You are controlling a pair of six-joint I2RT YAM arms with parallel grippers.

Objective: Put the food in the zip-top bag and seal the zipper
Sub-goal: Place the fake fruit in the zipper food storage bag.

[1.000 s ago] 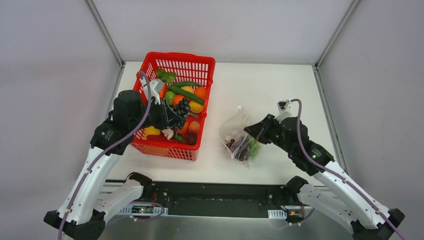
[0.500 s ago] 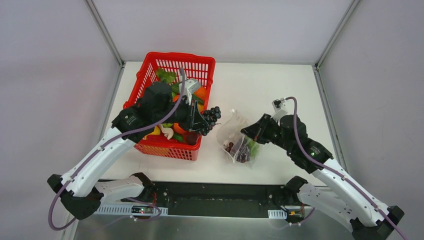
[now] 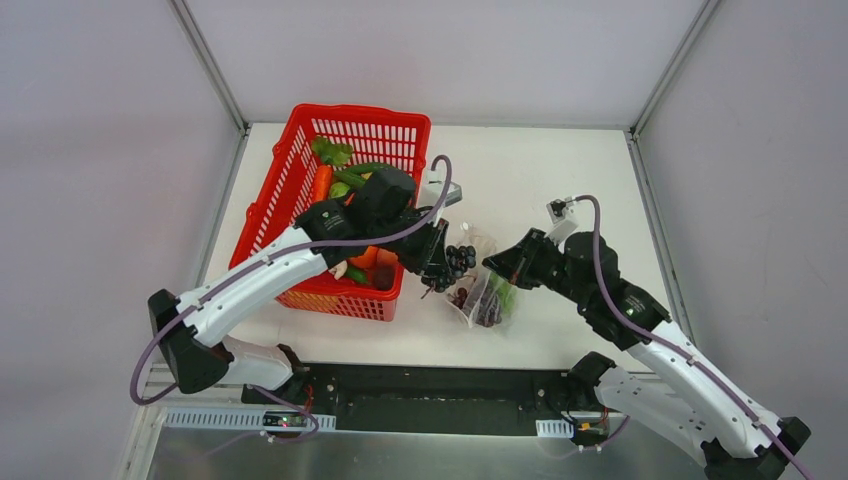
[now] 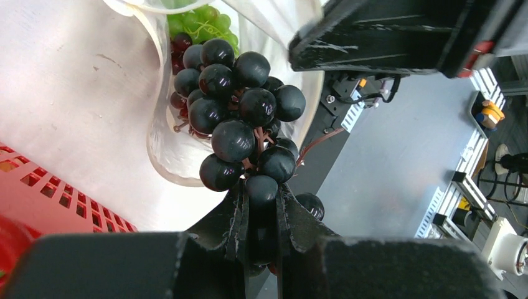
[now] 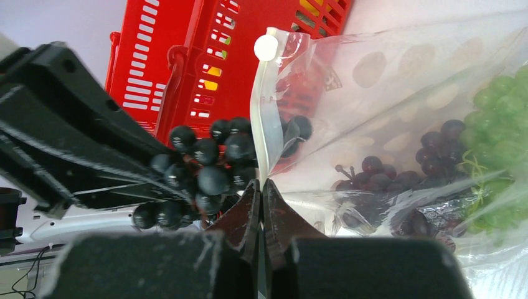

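Observation:
A bunch of dark purple grapes (image 4: 240, 118) hangs from my left gripper (image 4: 261, 194), whose jaws are shut on its top end. In the top view the left gripper (image 3: 443, 266) holds those grapes (image 3: 460, 260) right at the mouth of the zip-top bag (image 3: 482, 290). My right gripper (image 5: 261, 185) is shut on the bag's mouth edge, pinching the clear zipper strip (image 5: 264, 118) and holding the mouth up and open. Inside the bag (image 5: 405, 87) lie reddish-purple grapes (image 5: 398, 168) and green grapes (image 5: 504, 118). More food stays in the red basket (image 3: 345, 118).
The red mesh basket stands left of the bag and holds a carrot (image 3: 320, 183) and green pieces (image 3: 335, 152); my left arm reaches across its right side. White walls with metal posts close in the table, and a black rail runs along its near edge.
My left arm swung right, lifting the dark grapes out of the basket and over to the bag's mouth. The right gripper kept its pinch on the bag's edge, shifting only slightly.

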